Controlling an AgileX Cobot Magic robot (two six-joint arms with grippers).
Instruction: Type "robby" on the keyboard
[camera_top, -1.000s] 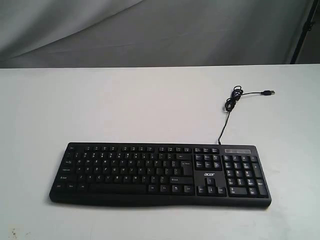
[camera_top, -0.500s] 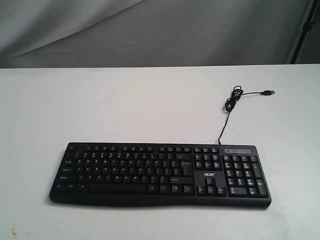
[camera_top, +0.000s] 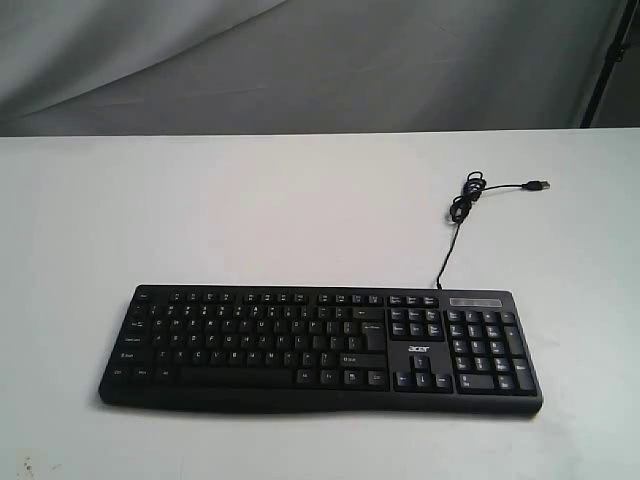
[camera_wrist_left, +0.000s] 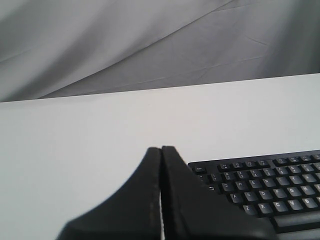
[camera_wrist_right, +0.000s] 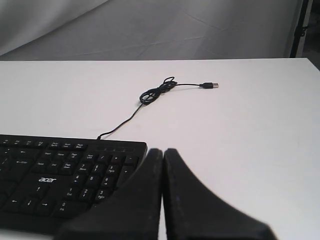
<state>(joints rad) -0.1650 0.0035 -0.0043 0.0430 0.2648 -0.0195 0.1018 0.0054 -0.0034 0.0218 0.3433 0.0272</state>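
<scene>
The wide black keyboard (camera_top: 320, 345) with white legends and an acer logo lies near the table's front edge in the exterior view. Neither gripper shows in that view. In the left wrist view my left gripper (camera_wrist_left: 161, 148) is shut, its black fingers pressed together and holding nothing; it hovers off the keyboard's (camera_wrist_left: 260, 185) Esc corner. My right gripper (camera_wrist_right: 163, 150) is shut and holds nothing in the right wrist view, just off the number-pad end of the keyboard (camera_wrist_right: 65, 180).
The thin black USB cable (camera_top: 462, 205) runs from the keyboard's back edge to a loose coil and plug (camera_top: 540, 186) at the right. White table (camera_top: 250, 210) stretches behind the keyboard. A grey cloth backdrop (camera_top: 300, 60) hangs beyond.
</scene>
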